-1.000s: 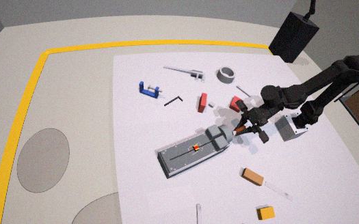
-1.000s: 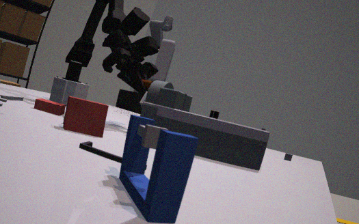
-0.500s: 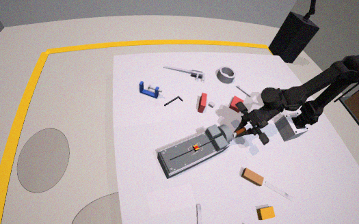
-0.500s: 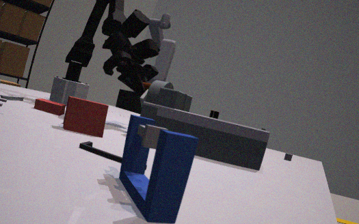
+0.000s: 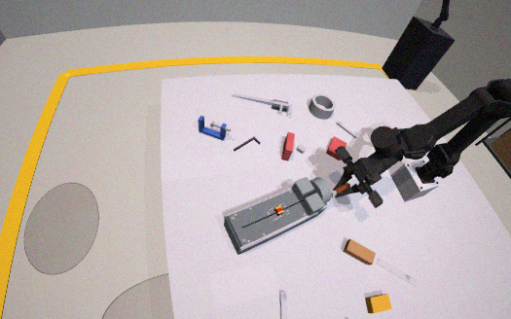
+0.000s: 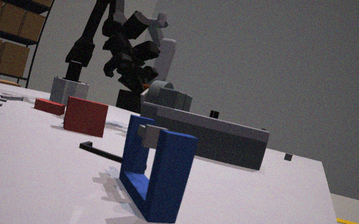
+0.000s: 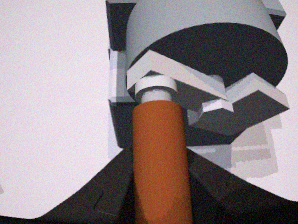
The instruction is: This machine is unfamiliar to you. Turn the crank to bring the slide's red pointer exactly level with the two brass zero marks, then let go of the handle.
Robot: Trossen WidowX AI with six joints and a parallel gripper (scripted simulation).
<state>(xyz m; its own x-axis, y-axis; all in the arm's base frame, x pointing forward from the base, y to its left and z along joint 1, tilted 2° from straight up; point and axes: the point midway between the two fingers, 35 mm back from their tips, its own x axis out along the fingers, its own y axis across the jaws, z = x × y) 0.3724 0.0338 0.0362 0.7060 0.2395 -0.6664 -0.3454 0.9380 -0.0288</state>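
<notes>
The grey machine (image 5: 256,235) (image 6: 231,150) (image 7: 205,20) lies on the white table, its round housing (image 5: 320,186) facing the arm. A small yellow slide with a red pointer (image 5: 279,210) sits in the long slot, about mid-length. The zero marks beside it are too small to read, so I cannot tell whether the pointer is level. The crank's pale metal arm (image 7: 170,75) runs across the housing's face. The orange handle (image 5: 344,188) (image 6: 145,86) (image 7: 160,130) stands out from its left end in the wrist view. My gripper (image 5: 340,190) (image 7: 153,155) is shut on the handle; the fingertips are partly hidden.
Red blocks (image 5: 288,146) (image 5: 336,148), a grey ring (image 5: 331,115), a caliper (image 5: 259,100), a black hex key (image 5: 245,144) and a blue clamp frame (image 5: 212,133) (image 6: 171,177) lie behind the machine. A brown-handled tool (image 5: 359,252) and a yellow block (image 5: 380,303) lie in front.
</notes>
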